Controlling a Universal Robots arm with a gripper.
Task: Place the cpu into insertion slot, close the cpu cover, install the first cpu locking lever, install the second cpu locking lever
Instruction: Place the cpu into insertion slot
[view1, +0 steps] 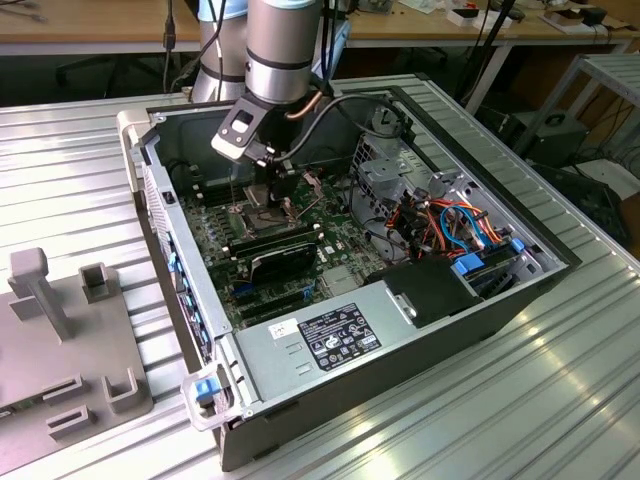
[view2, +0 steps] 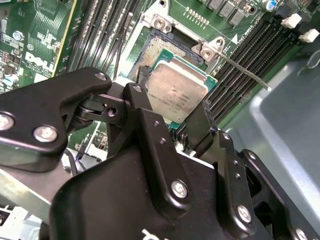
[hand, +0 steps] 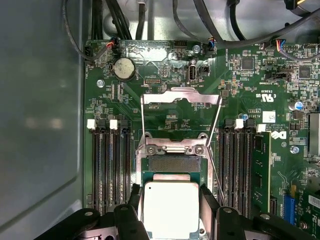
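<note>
Exterior view first: where are you working?

My arm (view1: 277, 45) reaches down into the open computer case (view1: 420, 375), which lies on the ribbed metal table (view1: 520, 400). My pincer (view1: 268, 190) hangs over the green board (view1: 225, 235), in the part of the case toward the exterior view's left. A grey block with posts (view1: 60, 330) sits on the table further to that side, well apart from the case.

And what have you got hold of?

The chip (hand: 170, 210). In both wrist views my two black fingers (hand: 208, 202) press on its opposite edges. The pincer stands only as wide as the chip and grips it, silvery top facing up.

Where is the chip compared with the socket?

Right over it. In the first wrist view the chip hides most of the socket (hand: 172, 163) — only a strip of the dark pin field shows past the edge that points away from my fingers. Whether the chip touches the socket or hangs just above it, I cannot tell.

And the cover?

The cover (hand: 180, 92) is swung open on its hinge, on the side of the socket away from my fingers, and the board shows through its window. In the second wrist view a thin metal lever (view2: 245, 67) sticks out from the socket's corner — it runs free across the long black slots (hand: 110, 165) that flank the socket on both sides.
</note>
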